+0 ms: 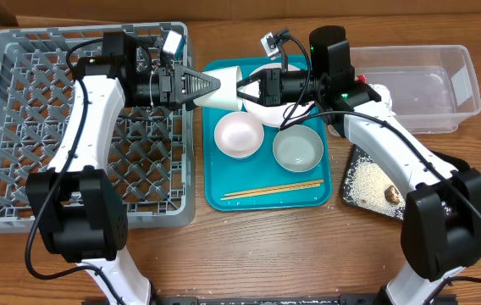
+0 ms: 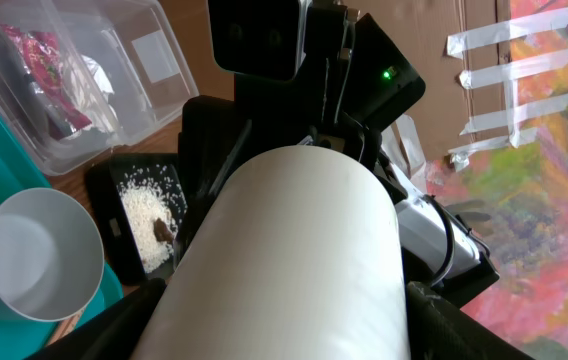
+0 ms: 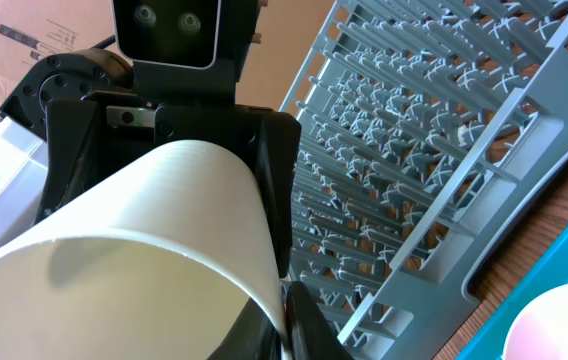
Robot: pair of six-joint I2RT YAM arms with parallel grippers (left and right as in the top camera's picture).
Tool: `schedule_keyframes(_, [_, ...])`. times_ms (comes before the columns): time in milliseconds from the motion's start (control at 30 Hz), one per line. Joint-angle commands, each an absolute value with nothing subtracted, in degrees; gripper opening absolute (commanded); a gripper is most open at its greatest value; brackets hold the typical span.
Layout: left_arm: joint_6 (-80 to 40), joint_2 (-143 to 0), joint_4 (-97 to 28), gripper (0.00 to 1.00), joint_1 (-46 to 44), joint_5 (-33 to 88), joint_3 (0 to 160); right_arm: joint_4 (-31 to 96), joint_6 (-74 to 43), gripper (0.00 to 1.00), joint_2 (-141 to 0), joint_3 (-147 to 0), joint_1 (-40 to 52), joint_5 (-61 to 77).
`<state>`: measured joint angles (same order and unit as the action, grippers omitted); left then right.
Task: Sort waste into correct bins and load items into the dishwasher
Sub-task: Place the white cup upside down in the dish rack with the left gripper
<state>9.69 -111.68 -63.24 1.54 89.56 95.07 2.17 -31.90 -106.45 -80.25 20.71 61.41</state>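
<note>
Above the edge where the grey dish rack [image 1: 20, 127] met the teal serving tray [image 1: 215, 191], the small white cup [image 1: 228, 87] lay on its side in the air, clear of the counter [image 1: 249, 254], with a hand at each end. The left hand [image 1: 211, 86] reached in from over the rack and was closed around the cup's base end. In the left wrist view its dark fingers [image 2: 114, 320] pressed against both sides of the white body. The right hand [image 1: 247, 87] came from the opposite side and was pinched narrowly on the cup's rim. In the right wrist view its fingers [image 3: 309, 340] gripped the thin wall, with the open mouth turned toward that camera and the rack's lattice beyond.

On the teal tray, the pale plate [image 1: 262, 110] sat at the far end, partly under the right arm. Two white bowls [image 1: 239, 135] [image 1: 298, 148] stood side by side nearer the front. The wooden chopsticks [image 1: 273, 190] lay together along the front edge. To the right of the tray, the shallow black tray [image 1: 352, 182] held loose rice [image 1: 366, 182] and a small brown lump [image 1: 390, 194]. Behind it, the clear tub [image 1: 456, 93] held the red wrapper [image 2: 34, 50] and the white tissue [image 1: 383, 91] at its left end. The rack held no dishes.
</note>
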Motion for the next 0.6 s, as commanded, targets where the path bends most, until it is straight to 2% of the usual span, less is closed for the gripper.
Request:
schedule_keyframes(0, [10.7, -111.7, -63.2, 0.57, 1.7, 90.6, 95.6, 1.8, -31.1, 0.10, -106.5, -80.4, 21.1, 61.5])
schedule_keyframes(33, [10.7, -111.7, -63.2, 0.55, 1.7, 90.6, 95.6, 1.8, -31.1, 0.26, -106.5, -80.4, 21.0, 61.5])
schedule_keyframes(67, [10.7, -111.7, -62.8, 0.51, 2.0, 90.6, 95.6, 1.8, -31.1, 0.36, -106.5, -80.4, 20.9, 61.5])
schedule_keyframes(167, [10.7, -111.7, -62.1, 0.45, 3.6, 90.6, 95.8, 1.8, -31.0, 0.56, -106.5, -80.4, 20.7, 61.5])
schedule_keyframes(267, [10.7, -111.7, -61.9, 0.42, 5.0, 90.6, 95.8, 1.8, -31.0, 0.66, -106.5, -80.4, 20.4, 61.5])
schedule_keyframes(300, [10.7, -111.7, -61.5, 0.40, 6.2, 90.6, 95.8, 2.4, -30.3, 0.77, -106.5, -80.4, 19.8, 60.4])
schedule_keyframes(333, [10.7, -111.6, -61.2, 0.39, 6.8, 90.6, 95.9, 3.1, -29.9, 0.82, -106.5, -80.4, 19.6, 59.7])
schedule_keyframes(400, [10.7, -111.6, -61.1, 0.38, 8.2, 88.9, 96.6, 6.0, -29.1, 0.87, -106.5, -80.4, 18.7, 57.8])
schedule_keyframes(433, [9.1, -111.3, -62.0, 0.37, 9.6, 82.3, 98.4, 9.1, -27.5, 0.92, -106.5, -80.4, 18.2, 57.1])
schedule_keyframes(567, [6.1, -108.4, -66.4, 0.36, 11.4, 62.7, 104.6, 19.5, -22.7, 0.98, -106.5, -80.4, 17.9, 51.3])
